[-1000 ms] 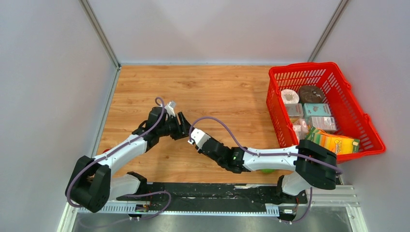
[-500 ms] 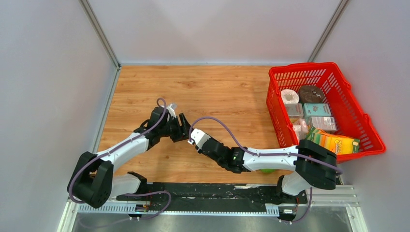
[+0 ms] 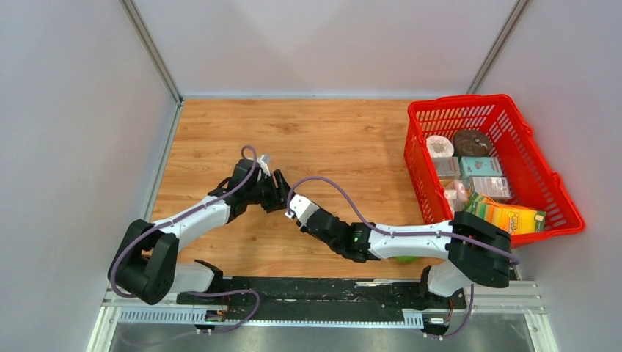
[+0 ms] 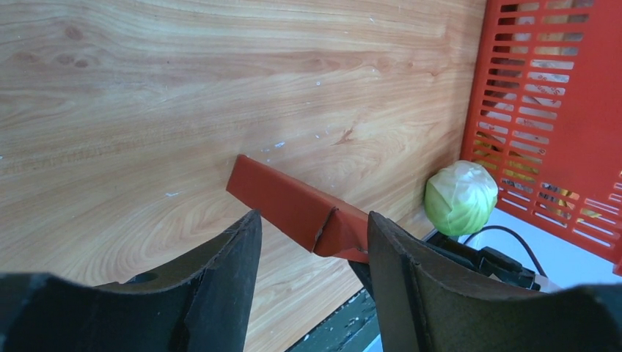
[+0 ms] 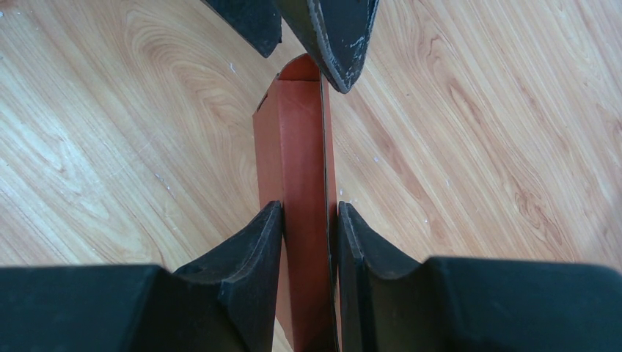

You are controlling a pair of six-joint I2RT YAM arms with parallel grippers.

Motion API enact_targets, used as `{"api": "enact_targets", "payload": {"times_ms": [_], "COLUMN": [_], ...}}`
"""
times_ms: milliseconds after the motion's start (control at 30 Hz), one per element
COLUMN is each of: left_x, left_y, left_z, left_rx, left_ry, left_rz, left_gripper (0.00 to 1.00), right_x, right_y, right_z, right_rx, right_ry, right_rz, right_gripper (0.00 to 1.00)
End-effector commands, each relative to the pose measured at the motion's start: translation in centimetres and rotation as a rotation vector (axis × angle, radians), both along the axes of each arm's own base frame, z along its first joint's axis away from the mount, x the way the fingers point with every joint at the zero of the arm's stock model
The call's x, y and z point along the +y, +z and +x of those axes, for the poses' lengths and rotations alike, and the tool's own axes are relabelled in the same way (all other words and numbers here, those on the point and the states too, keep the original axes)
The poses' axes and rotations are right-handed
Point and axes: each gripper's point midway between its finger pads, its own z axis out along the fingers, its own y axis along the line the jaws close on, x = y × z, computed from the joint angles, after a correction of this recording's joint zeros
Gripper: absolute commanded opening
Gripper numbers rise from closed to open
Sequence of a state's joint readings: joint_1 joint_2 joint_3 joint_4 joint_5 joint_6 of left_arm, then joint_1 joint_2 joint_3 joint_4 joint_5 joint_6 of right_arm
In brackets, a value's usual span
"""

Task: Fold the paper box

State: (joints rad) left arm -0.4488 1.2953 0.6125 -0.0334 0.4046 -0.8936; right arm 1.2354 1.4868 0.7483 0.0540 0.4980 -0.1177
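Top view: the left claw [image 3: 276, 194] and the right claw [image 3: 292, 210] meet tip to tip over the near middle of the wooden table [image 3: 330, 132], well apart from the red basket [image 3: 458, 103] at the right edge. What lies between the tips is hidden from above.

Left wrist view: the paper box [image 4: 282, 194], dark red and creased, slants across the boards, its end between the left claw's widely parted fingers. Contact cannot be confirmed. A green cabbage [image 4: 460, 196] sits just beside the basket wall.

Right wrist view: the right claw is pinched onto both faces of the narrow box, gripping it. The left claw's tips straddle the far end, one overlapping its corner.
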Motion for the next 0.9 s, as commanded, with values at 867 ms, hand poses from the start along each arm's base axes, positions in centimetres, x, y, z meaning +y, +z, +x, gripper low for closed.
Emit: {"api": "enact_targets", "payload": {"times_ms": [867], "left_x": [-1.5], "left_y": [-0.5], "left_z": [-0.7], "left_rx": [-0.068], "left_ry": [-0.010], "left_rz": [-0.094], "left_gripper": [0.43], "right_x": [-0.6], "right_y": [-2.1], "right_z": [0.0], "right_rx": [0.112], "right_ry": [-0.038], "right_rz": [0.042], "right_gripper": [0.34]}}
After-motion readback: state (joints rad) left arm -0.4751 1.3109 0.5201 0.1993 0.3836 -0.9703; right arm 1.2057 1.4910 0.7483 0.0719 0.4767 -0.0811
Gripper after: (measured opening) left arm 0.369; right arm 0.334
